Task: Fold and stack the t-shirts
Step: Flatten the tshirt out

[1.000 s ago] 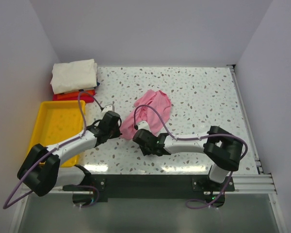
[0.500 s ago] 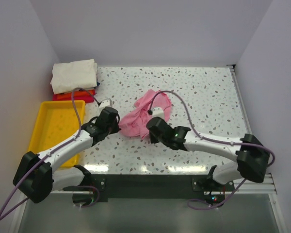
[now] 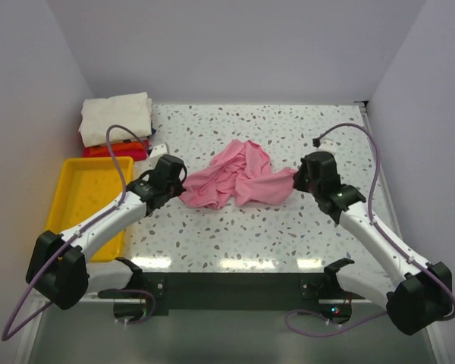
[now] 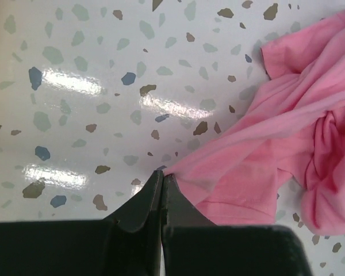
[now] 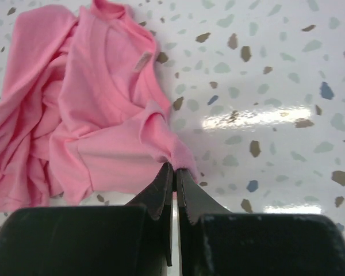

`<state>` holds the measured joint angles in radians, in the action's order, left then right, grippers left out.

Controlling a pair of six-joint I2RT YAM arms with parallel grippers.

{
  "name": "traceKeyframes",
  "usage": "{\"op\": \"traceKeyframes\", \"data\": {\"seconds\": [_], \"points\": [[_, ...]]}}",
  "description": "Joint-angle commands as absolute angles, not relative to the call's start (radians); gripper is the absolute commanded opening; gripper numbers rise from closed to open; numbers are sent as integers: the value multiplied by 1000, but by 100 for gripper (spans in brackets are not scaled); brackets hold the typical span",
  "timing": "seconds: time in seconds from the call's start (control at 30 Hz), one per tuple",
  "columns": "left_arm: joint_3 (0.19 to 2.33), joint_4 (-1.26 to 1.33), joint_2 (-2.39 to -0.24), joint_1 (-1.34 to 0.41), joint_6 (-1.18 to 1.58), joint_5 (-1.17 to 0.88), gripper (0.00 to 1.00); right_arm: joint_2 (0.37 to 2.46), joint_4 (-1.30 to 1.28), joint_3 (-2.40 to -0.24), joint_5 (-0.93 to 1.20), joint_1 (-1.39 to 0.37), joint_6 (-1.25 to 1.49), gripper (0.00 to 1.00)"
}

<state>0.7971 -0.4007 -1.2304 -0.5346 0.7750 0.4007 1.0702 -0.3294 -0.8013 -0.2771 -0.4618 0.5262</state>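
While my left gripper (image 4: 162, 174) pinches the pink t-shirt (image 3: 239, 182) at 9 o'clock | right gripper (image 5: 174, 167) clamps 3 o'clock | step: spreading flat | next, I reckon: pull apart evenly

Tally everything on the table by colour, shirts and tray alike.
pink t-shirt: 1
cream-white t-shirt: 1
dark blue t-shirt: 1
orange t-shirt: 1
red t-shirt: 1
yellow tray: 1
Total: 6
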Motion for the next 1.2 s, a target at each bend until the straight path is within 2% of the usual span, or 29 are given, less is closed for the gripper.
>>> {"op": "traceKeyframes", "data": {"seconds": [0.0, 0.17, 0.37, 0.77, 0.97, 1.17], "points": [[877, -442, -1223, -506, 772, 468, 0, 1016, -353, -802, -227, -353, 476, 0], [1035, -488, -1181, -492, 724, 550, 0, 968, -416, -931, -244, -236, 439, 0], [1189, -517, -1060, -492, 677, 690, 0, 919, -475, -1159, -337, -224, 396, 0], [1367, -532, -775, -492, 609, 851, 0, 842, -618, -1517, -690, -222, 230, 0], [1420, -545, -741, -492, 588, 819, 0, 815, -656, -1612, -684, -222, 206, 0], [1405, -522, -807, -492, 574, 825, 0, 827, -676, -1550, -683, -222, 207, 0]]}}
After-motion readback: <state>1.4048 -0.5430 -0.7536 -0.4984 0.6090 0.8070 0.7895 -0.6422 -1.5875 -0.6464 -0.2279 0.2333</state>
